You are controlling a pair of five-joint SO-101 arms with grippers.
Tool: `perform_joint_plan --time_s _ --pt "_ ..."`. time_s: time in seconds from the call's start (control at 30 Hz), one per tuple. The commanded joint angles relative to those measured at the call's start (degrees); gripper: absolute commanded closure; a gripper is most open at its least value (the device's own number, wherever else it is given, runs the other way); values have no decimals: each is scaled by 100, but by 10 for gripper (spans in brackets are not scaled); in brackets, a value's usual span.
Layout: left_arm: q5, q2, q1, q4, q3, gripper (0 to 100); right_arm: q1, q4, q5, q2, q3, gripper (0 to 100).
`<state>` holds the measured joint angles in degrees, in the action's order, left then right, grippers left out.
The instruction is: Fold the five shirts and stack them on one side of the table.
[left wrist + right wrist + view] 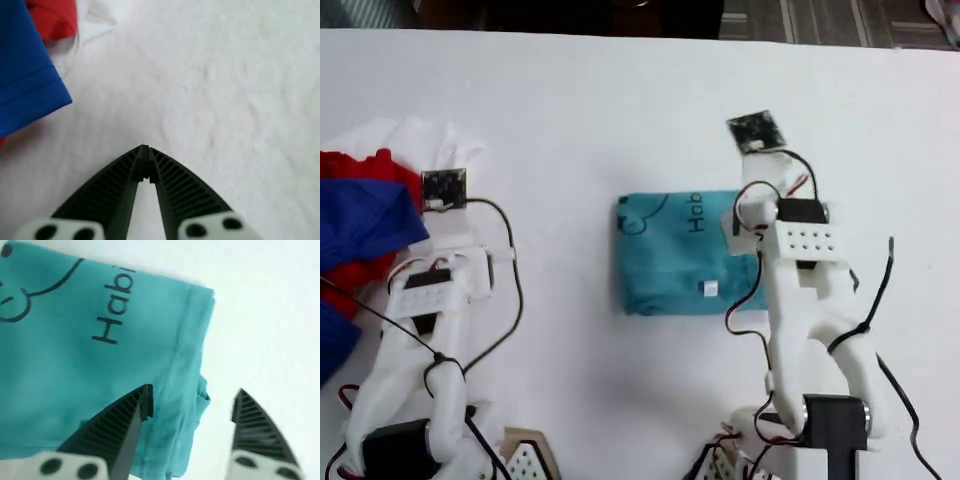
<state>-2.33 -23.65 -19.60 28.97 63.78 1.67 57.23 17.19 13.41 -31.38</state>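
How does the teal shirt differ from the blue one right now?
The teal shirt is folded into a rectangle; the blue shirt lies loose, unfolded. The teal shirt sits alone mid-table; the blue shirt is heaped with a red shirt off to one side. The open right gripper straddles the teal shirt's edge; the shut left gripper hangs clear of the blue shirt. Both lie on the white table.

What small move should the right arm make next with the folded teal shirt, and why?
Probably lower the right tool and close it on the edge of the folded teal fabric shirt. The tool is open and straddles that edge, partly over cloth, partly over the white table. The shirt looks fully folded, ready to drag aside.
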Motion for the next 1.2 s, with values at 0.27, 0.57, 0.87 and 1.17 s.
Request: perform_joint_plan --time_s 0.27,0.57,0.87,1.17 --pt "18 0 70 -105 -92 974 -127 -110 -105 -629 246 659" --pt "18 0 70 -105 -92 974 -127 -400 -105 -1921 396 659" --pt "18 0 70 -105 -92 974 -119 673 -105 -3152 1486 659" --pt "18 0 70 -105 -92 974 -110 1455 -62 -3996 2330 979"
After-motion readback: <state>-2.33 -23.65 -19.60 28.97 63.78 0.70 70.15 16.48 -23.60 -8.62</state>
